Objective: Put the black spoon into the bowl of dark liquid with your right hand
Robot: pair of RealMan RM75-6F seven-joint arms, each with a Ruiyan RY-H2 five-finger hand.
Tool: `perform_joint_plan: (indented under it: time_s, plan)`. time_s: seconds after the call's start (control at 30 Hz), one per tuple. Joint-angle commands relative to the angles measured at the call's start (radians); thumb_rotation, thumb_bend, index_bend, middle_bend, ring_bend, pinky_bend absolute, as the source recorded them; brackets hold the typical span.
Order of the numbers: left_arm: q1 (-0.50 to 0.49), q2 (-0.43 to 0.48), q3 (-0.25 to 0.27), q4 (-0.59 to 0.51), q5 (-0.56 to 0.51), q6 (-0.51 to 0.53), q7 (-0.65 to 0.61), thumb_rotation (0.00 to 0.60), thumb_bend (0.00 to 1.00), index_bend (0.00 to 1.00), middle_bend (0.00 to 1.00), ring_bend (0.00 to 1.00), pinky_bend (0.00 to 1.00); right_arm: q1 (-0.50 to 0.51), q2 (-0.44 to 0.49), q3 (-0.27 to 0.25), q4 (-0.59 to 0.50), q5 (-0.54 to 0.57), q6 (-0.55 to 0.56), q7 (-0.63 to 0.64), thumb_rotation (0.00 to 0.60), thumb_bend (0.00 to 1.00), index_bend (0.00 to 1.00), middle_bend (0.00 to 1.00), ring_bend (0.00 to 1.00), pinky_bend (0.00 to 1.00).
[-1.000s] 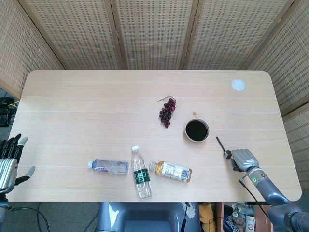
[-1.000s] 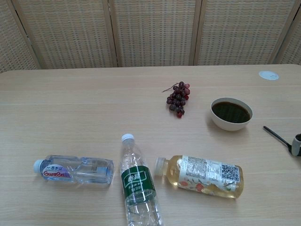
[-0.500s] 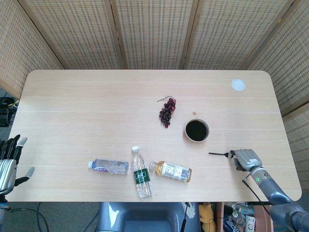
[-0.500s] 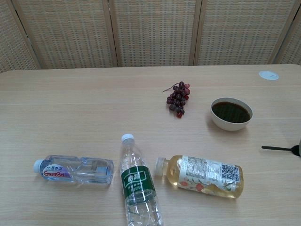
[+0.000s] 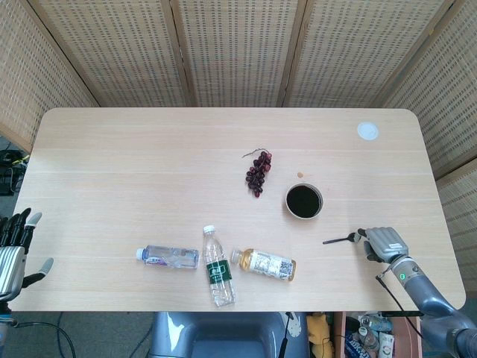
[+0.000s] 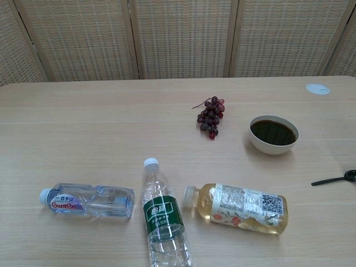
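Down at five o'clock, the right hand [image 5: 384, 243] is just above the black spoon [image 5: 339, 240], its handle pointing toward nine. The left hand [image 5: 16, 246] is hanging open off the table [image 5: 149, 149] at eight. The bowl of dark liquid [image 5: 304, 201] is sitting near, at eleven from the spoon.

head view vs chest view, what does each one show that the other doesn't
Only the head view shows the two hands: the right hand at the black spoon's bowl end near the table's right edge, and the left hand off the table's left edge with fingers spread. It also shows the whole table.

Only the chest view shows the bottle labels from close up and the spoon's bowl end clear of the hand.

Both show the bowl of dark liquid, the grapes, three bottles lying flat, the white disc and the spoon.
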Motion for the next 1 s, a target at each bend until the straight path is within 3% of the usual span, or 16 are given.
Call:
perform_joint_plan:
  time_s: [0.03, 0.1, 0.33, 0.4, 0.5, 0.77, 1.0]
  plan:
    - [0.000, 0.000, -0.001, 0.002, 0.000, 0.001, -0.003, 0.600, 0.29, 0.02, 0.00, 0.00, 0.00, -0.009, 0.013, 0.013, -0.025, -0.009, 0.044, -0.004, 0.600, 0.95, 0.40, 0.95, 1.00, 0.99]
    - [0.000, -0.001, -0.002, 0.005, -0.001, 0.000, -0.007, 0.600, 0.29, 0.02, 0.00, 0.00, 0.00, -0.017, 0.020, 0.024, -0.045, -0.017, 0.086, -0.010, 0.600, 0.92, 0.40, 0.91, 0.99, 0.99]
    - [-0.002, -0.003, -0.005, 0.020, -0.004, -0.003, -0.023, 0.600, 0.29, 0.02, 0.00, 0.00, 0.00, -0.040, 0.029, 0.057, -0.119, -0.016, 0.197, -0.062, 0.600, 0.53, 0.40, 0.68, 0.77, 0.98]
    - [-0.002, -0.004, -0.006, 0.026, -0.005, -0.003, -0.030, 0.600, 0.29, 0.02, 0.00, 0.00, 0.00, -0.045, 0.027, 0.065, -0.138, -0.005, 0.215, -0.082, 0.600, 0.46, 0.42, 0.64, 0.72, 0.97]
    - [-0.001, -0.005, -0.006, 0.035, -0.008, -0.005, -0.041, 0.600, 0.29, 0.02, 0.00, 0.00, 0.00, -0.055, 0.014, 0.076, -0.162, 0.008, 0.257, -0.124, 0.600, 0.42, 0.46, 0.68, 0.73, 0.97]
    - [-0.003, -0.013, -0.009, 0.066, -0.012, -0.013, -0.071, 0.600, 0.29, 0.02, 0.00, 0.00, 0.00, -0.051, -0.035, 0.092, -0.186, 0.046, 0.284, -0.225, 0.600, 0.41, 0.51, 0.88, 0.90, 1.00]
    - [-0.002, -0.016, -0.010, 0.089, -0.019, -0.017, -0.092, 0.600, 0.29, 0.02, 0.00, 0.00, 0.00, -0.034, -0.084, 0.097, -0.151, 0.060, 0.270, -0.256, 0.600, 0.41, 0.54, 0.94, 0.96, 1.00]
